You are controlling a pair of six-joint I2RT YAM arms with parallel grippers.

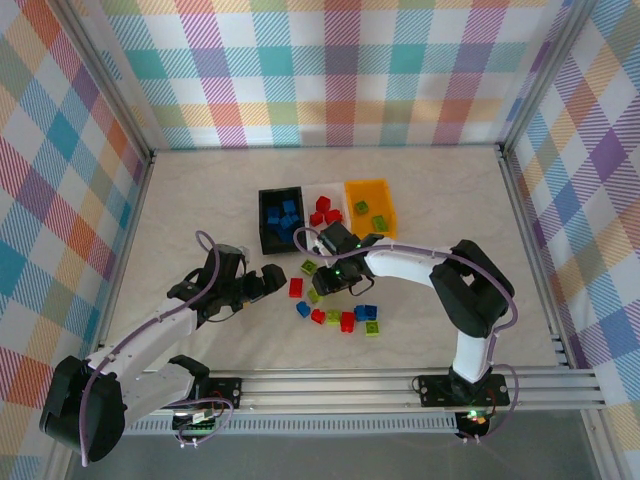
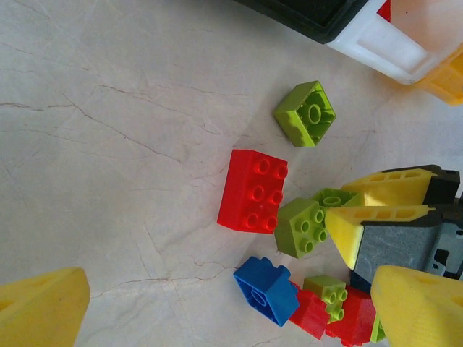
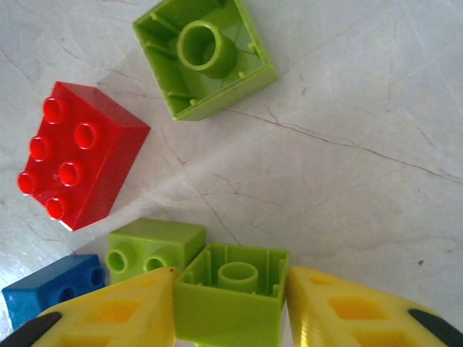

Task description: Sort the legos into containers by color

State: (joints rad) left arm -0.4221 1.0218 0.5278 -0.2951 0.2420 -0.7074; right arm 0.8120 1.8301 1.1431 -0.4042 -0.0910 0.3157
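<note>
My right gripper is shut on a lime green lego that lies hollow side up, one yellow finger against each of its sides. A second green lego touches it on the left, with a blue one beyond. A red lego and another upturned green lego lie farther off. From above, the right gripper is low over the table, below the containers. My left gripper stands open just left of the red lego, nothing between its fingers.
The black bin holds blue legos, the white bin red ones, the orange bin green ones. A cluster of red, blue and green legos lies below the right gripper. Frame rails run along the table's sides.
</note>
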